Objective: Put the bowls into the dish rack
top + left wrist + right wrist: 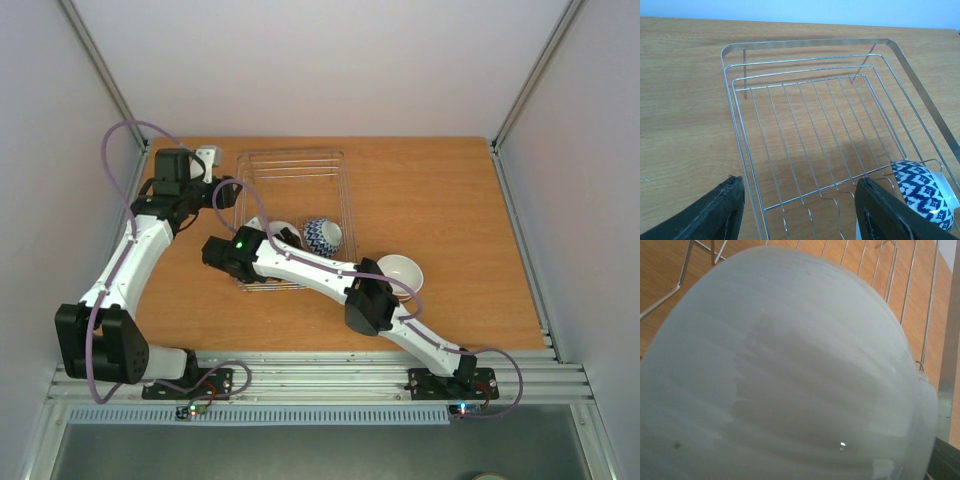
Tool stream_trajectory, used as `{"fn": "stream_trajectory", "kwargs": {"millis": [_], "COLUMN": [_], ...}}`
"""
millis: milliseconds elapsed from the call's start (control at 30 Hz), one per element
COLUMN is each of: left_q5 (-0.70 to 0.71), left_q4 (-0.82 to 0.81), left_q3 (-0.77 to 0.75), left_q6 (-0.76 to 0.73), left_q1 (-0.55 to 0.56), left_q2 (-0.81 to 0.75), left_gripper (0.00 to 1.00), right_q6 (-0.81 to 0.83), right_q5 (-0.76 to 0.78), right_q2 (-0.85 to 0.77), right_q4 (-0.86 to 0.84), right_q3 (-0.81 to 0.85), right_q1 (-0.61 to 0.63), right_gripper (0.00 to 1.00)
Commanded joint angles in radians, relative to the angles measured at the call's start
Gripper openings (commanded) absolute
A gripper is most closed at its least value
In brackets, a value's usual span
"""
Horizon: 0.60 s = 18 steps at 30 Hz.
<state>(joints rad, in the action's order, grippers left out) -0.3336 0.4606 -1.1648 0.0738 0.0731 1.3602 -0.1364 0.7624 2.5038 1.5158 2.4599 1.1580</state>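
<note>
The silver wire dish rack (293, 165) lies at the middle back of the table; the left wrist view shows its bars (805, 75). A blue-white zigzag bowl (322, 236) stands on edge inside it, also seen in the left wrist view (922, 192). My right gripper (264, 234) is at the rack's near left part, closing on a pale grey-green bowl (283, 231) that fills the right wrist view (790, 370) and hides the fingers. A plain white bowl (400, 271) sits on the table right of the rack. My left gripper (216, 190) is open and empty over the rack's left side (800, 220).
The wooden table (450, 200) is bounded by white walls and metal frame posts at the left, back and right. The right arm (370, 300) stretches diagonally across the near table, passing just in front of the white bowl.
</note>
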Motion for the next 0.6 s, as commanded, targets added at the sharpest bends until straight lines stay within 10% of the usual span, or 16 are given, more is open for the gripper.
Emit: {"fn": "stream_trajectory", "kwargs": {"millis": [0,167,367,567], "left_q5": [-0.008,-0.02,-0.027,-0.017], "left_q4": [-0.036,-0.04,-0.044,-0.043], "left_q3": [-0.003,0.002,0.004,0.004], "left_q6": [-0.006,-0.003,-0.001,-0.002], "left_q1": [-0.004,-0.004,-0.004,-0.004], "left_q2": [-0.021,-0.021,-0.019,-0.022], "left_gripper": [0.61,0.61,0.61,0.61], "right_q6": [-0.009,-0.031,-0.042,-0.027], "right_q5": [0.008,0.036,0.083,0.123], "right_q2": [0.029,0.027,0.002,-0.002], "right_q4": [-0.026,-0.014,-0.011,-0.004], "right_q3": [0.024,0.024,0.022,0.053], "right_q1": [-0.012,-0.012,-0.012,-0.012], "right_gripper": [0.92,0.65,0.07,0.01]}}
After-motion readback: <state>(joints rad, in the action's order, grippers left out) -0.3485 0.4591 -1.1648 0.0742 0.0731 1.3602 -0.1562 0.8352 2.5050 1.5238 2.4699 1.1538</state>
